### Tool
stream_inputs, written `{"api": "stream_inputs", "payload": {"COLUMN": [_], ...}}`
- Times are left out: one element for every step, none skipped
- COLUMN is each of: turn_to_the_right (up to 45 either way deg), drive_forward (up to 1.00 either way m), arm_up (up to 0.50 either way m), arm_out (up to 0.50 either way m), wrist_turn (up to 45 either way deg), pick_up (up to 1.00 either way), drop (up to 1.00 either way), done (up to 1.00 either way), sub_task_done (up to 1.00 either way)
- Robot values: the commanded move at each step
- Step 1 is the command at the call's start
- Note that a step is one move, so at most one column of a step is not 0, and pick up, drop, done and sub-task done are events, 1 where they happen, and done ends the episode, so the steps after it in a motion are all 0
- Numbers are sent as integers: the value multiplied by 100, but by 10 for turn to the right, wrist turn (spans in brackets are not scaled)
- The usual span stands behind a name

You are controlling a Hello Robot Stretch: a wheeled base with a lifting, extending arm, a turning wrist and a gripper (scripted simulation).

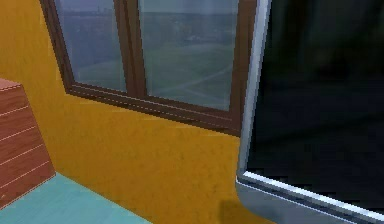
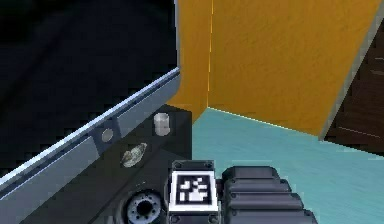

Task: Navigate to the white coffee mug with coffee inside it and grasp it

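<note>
Brown-framed window [image 1: 150,50] in orange wall [image 1: 140,150], big dark silver-edged screen [image 1: 320,90] beside it, teal floor [image 2: 290,145], end effector [image 2: 140,207] low near screen, cannot tell if holding anything

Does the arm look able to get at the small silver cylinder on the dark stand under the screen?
Probably yes: the silver cylinder stands on the dark stand out beyond the arm with nothing between, though the screen's frame runs close by.

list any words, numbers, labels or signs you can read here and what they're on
No words, numbers or brands can be read.
White square on the arm: black block marks, a pattern, not text.
Dark screen, its silver frame and the knobs below: no print.
Window, orange wall: no signs.
</note>
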Motion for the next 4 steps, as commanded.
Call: {"api": "stream_inputs", "payload": {"turn_to_the_right": [0,0,0,0], "drive_forward": [0,0,0,0], "arm_up": [0,0,0,0], "arm_out": [50,0,0,0], "wrist_turn": [0,450,450,450], "pick_up": [0,0,0,0], "drop": [0,0,0,0], "done": [0,0,0,0], "sub_task_done": [0,0,0,0]}}
